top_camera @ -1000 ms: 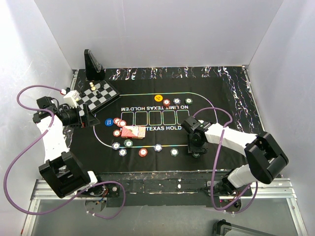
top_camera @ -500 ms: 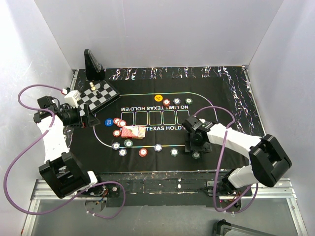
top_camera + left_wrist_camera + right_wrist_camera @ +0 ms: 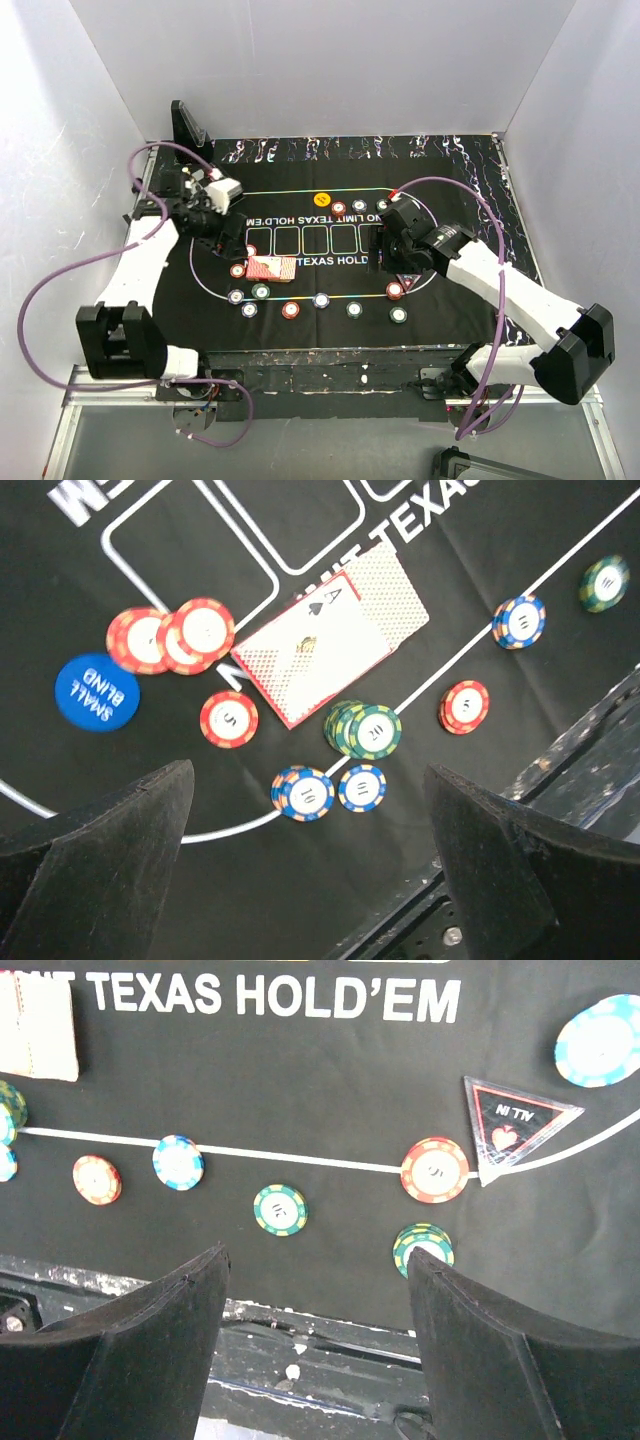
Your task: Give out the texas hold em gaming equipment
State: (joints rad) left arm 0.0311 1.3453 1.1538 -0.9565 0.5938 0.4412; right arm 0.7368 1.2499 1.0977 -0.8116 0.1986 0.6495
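— Chip down! The green chip (maybe a small stack, it's hard to tell) now sits at the mat's near edge, just below the red chip. The right fingers have spread and lifted clear, holding nothing.

— One seat served, I'd say. The left fingers, wide apart and empty, have swung across toward the cards.

a robot lab cell: bare white walls (metal frame below)
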